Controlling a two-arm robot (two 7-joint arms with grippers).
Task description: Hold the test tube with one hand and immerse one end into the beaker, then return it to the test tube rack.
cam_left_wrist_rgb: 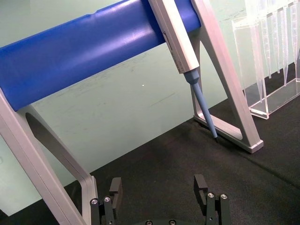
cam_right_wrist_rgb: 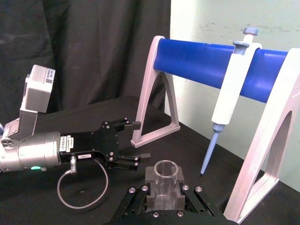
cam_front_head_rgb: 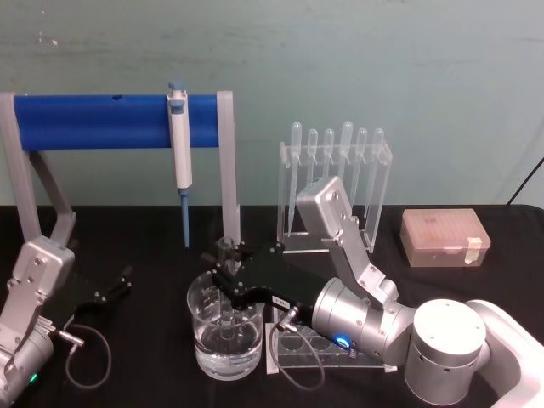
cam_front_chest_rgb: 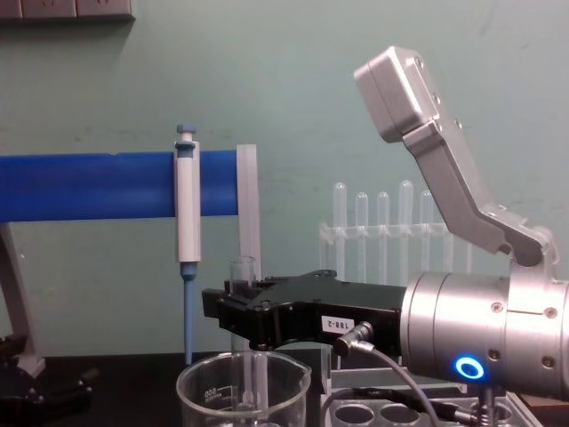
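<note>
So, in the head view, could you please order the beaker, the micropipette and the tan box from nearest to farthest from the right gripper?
From the right gripper, shut on the test tube:
1. beaker, directly beneath it.
2. micropipette, behind it, slightly left.
3. tan box, far right, at the back.
The left gripper is parked, open, far left.
</note>
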